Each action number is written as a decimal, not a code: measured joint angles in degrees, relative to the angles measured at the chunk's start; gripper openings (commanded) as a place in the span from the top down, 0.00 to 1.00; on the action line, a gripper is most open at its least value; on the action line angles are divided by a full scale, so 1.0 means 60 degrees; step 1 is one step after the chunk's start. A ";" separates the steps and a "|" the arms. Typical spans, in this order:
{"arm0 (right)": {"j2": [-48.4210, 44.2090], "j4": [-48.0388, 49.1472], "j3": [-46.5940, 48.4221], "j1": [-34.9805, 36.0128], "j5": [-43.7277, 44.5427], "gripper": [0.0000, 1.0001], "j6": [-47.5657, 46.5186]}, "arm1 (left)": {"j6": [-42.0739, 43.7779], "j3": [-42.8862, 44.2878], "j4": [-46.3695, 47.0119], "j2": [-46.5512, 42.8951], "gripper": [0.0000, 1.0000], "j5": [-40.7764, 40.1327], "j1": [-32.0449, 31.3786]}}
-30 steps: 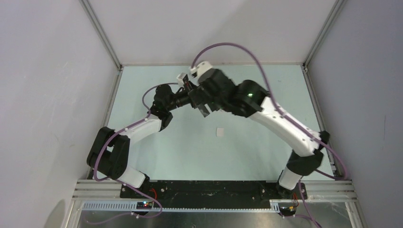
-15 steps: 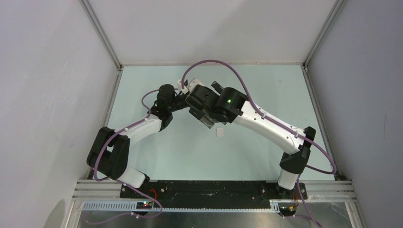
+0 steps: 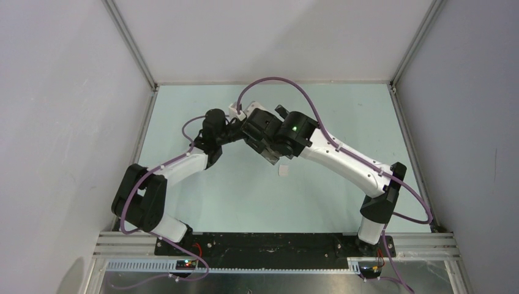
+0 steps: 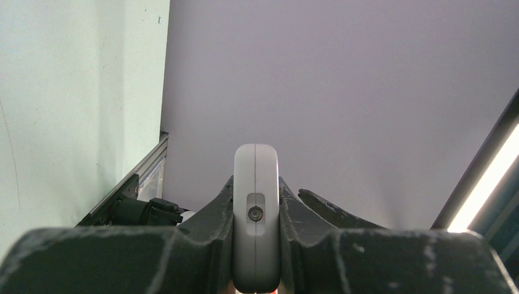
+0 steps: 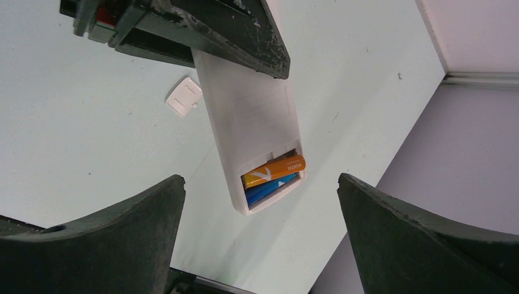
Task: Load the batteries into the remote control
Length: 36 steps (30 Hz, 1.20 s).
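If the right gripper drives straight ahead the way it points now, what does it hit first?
Most likely the remote control, at its open battery end where the orange battery shows; it lies centred ahead of the open right gripper. How far is unclear.

I am working over a pale green table (image 3: 202,202) standing inside grey walls. A small white battery cover (image 3: 283,169) is lying flat on it, near its middle.
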 measured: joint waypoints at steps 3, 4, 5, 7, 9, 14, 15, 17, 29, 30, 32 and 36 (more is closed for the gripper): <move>0.0000 -0.0004 0.0000 -0.0142 -0.0080 0.03 0.0055 | 0.0000 -0.0004 -0.0015 -0.0047 1.00 0.0004 0.0000; 0.0000 -0.0007 0.0000 -0.0186 -0.0131 0.02 0.0076 | 0.0000 -0.0004 -0.0022 -0.0080 1.00 0.0007 0.0000; 0.0000 -0.0007 0.0000 -0.0215 -0.0175 0.03 0.0080 | 0.0000 0.0000 -0.0025 -0.0102 1.00 0.0007 0.0000; 0.0000 -0.0007 0.0000 -0.0291 -0.0295 0.03 0.0109 | 0.0004 -0.0004 -0.0025 -0.0142 1.00 0.0015 0.0000; 0.0000 -0.0004 0.0000 -0.0339 -0.0433 0.05 0.0149 | 0.0004 0.0000 -0.0025 -0.0149 1.00 0.0015 0.0000; 0.0000 0.0007 0.0000 -0.0444 -0.0852 0.14 0.0255 | 0.0004 -0.0004 -0.0062 -0.0164 1.00 0.0018 0.0000; 0.0000 0.0007 0.0000 -0.0459 -0.0892 0.15 0.0255 | 0.0004 0.0000 -0.0062 -0.0164 1.00 0.0018 0.0000; 0.0000 0.0007 0.0000 -0.0488 -0.0987 0.19 0.0288 | 0.0004 -0.0004 -0.0062 -0.0164 1.00 0.0015 0.0000; 0.0000 0.0011 0.0000 -0.0623 -0.1198 0.35 0.0423 | 0.0004 0.0000 -0.0062 -0.0164 1.00 0.0018 0.0000; 0.0000 0.0011 0.0000 -0.0630 -0.1217 0.37 0.0441 | 0.0004 0.0000 -0.0066 -0.0164 1.00 0.0018 0.0000; 0.0000 0.0011 0.0000 -0.0656 -0.1224 0.39 0.0474 | 0.0007 -0.0004 -0.0080 -0.0164 1.00 0.0022 0.0000; 0.0000 0.0029 0.0000 -0.0696 -0.1275 0.41 0.0514 | 0.0011 -0.0004 -0.0138 -0.0164 1.00 0.0015 0.0000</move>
